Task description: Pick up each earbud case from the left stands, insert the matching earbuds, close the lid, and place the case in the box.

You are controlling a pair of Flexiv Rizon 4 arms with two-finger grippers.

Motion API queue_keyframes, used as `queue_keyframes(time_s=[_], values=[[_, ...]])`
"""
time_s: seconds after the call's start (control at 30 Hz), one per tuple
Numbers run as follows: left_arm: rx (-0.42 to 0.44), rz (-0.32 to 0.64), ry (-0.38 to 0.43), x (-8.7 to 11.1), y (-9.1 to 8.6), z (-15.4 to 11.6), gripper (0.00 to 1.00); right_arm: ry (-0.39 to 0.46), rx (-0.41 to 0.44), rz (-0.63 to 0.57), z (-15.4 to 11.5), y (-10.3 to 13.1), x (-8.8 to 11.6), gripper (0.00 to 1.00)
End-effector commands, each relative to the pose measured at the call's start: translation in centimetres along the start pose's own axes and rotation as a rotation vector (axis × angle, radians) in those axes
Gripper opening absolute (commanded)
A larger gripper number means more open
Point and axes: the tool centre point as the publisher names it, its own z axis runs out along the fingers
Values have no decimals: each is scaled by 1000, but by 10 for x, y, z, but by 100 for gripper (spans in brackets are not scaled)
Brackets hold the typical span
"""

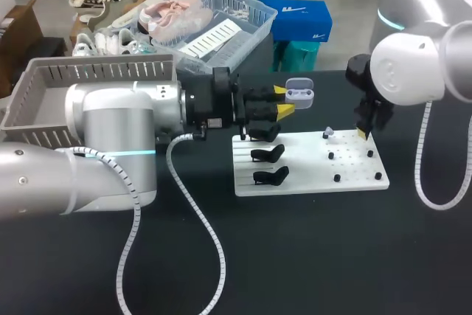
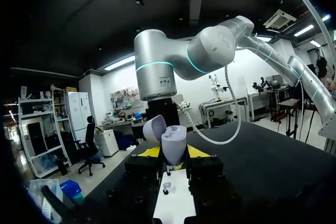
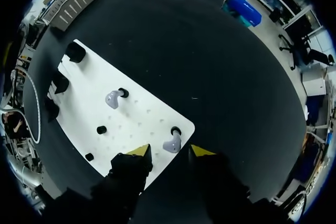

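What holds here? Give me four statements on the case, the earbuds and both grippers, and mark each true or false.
1. The left gripper grips the earbud case, lid open. True.
2. The right gripper is shut on an earbud. False: it is open, over an earbud on the white board.
3. A second earbud also sits on that board. True.
4. The case rests on a stand. False: the left gripper holds it off the board.

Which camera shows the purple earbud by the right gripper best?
Right wrist view: the earbud sits close, just ahead of the right gripper. Head view: that gripper hides it; left wrist view: too tiny to tell.
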Motion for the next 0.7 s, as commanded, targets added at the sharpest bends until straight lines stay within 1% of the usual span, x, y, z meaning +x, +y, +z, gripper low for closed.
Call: queue_keyframes(time_s=[0.03,0.3,0.43,0.53,0.67,0.7], values=[[-5,2,-2,1,-1,0,0,-14,4,13,2,0,1,42],[-5,2,-2,1,-1,0,0,-26,1,28,5,-3,1,32],[-5,2,-2,1,-1,0,0,-27,2,28,5,-4,0,31],[-5,2,-2,1,-1,0,0,-29,2,30,5,-4,-1,24],[-5,2,-2,1,-1,0,0,-31,1,30,6,-4,-2,18],[-5,2,-2,1,-1,0,0,-30,1,30,6,-4,-2,13]])
